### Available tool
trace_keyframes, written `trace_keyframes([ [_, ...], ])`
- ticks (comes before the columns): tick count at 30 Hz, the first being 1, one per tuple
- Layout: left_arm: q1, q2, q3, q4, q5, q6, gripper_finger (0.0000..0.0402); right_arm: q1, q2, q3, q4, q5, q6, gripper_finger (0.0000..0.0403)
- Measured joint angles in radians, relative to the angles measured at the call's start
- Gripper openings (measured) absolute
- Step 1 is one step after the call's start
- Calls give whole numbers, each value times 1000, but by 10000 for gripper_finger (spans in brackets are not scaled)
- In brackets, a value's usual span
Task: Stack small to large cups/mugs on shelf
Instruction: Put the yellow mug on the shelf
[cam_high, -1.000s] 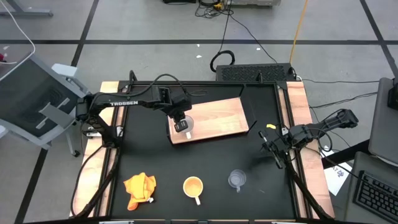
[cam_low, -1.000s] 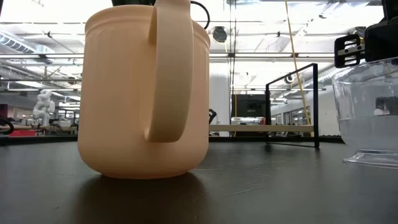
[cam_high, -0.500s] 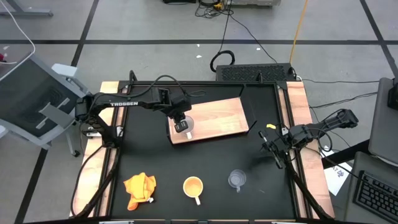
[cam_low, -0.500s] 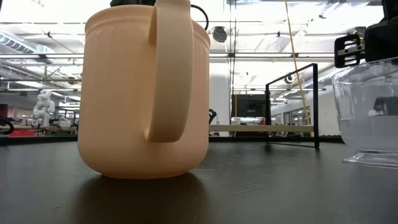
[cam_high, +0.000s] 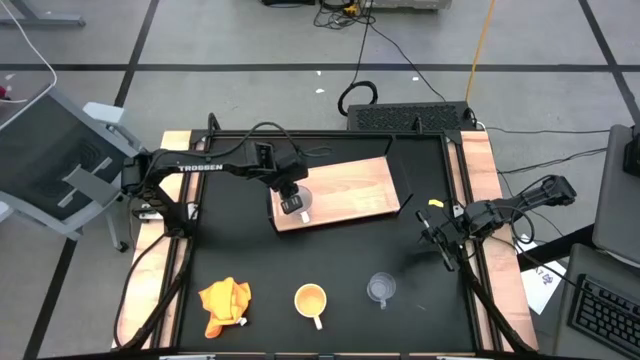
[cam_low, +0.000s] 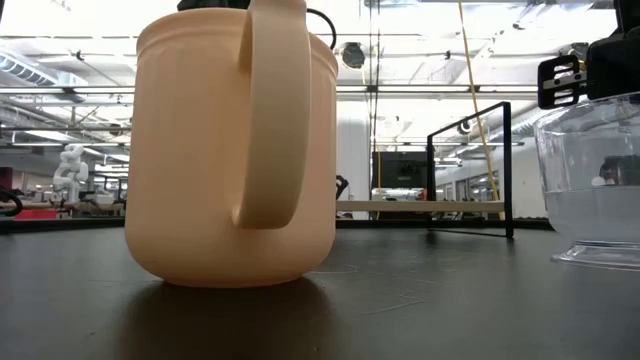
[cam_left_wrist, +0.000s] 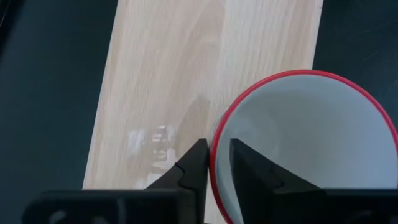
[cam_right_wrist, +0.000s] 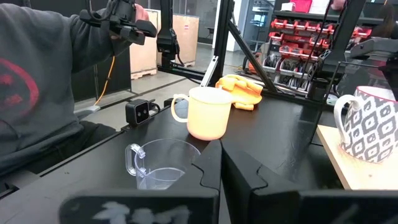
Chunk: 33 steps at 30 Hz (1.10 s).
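The white cup (cam_high: 303, 199), red-rimmed with a grey pattern (cam_right_wrist: 364, 127), stands upright on the left end of the wooden shelf board (cam_high: 350, 190). My left gripper (cam_high: 291, 203) is above it, shut on its rim. The yellow-orange cup (cam_high: 311, 300) and the clear glass cup (cam_high: 380, 288) stand on the black tabletop near the near edge; both fill the low view (cam_low: 235, 150) (cam_low: 595, 180). My right gripper (cam_high: 441, 240) waits shut by the table's right edge, touching nothing. My left gripper (cam_left_wrist: 216, 146) pinches the white cup's red rim (cam_left_wrist: 217, 132), one finger inside the cup (cam_left_wrist: 249, 165) and one outside (cam_left_wrist: 196, 163). The fingers come from above, pointing down. The cup is upright, its base seemingly on the board (cam_left_wrist: 186, 62).
An orange-yellow cloth (cam_high: 224, 303) lies near the table's near-left corner. A black wire frame (cam_high: 420, 170) stands at the board's right end. In the right wrist view a person's grey sleeve (cam_right_wrist: 37, 81) shows beyond the table. Bare tabletop lies between board and cups.
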Motion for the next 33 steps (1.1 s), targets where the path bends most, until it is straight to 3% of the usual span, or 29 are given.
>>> trace_keyframes([
  [18, 7, 2, -1, 100, -27, 30, 91, 0, 0, 0, 0, 0, 3, 0],
  [33, 13, -48, 48, 62, -46, 52, 249, 0, 0, 0, -1, 0, 3, 0],
])
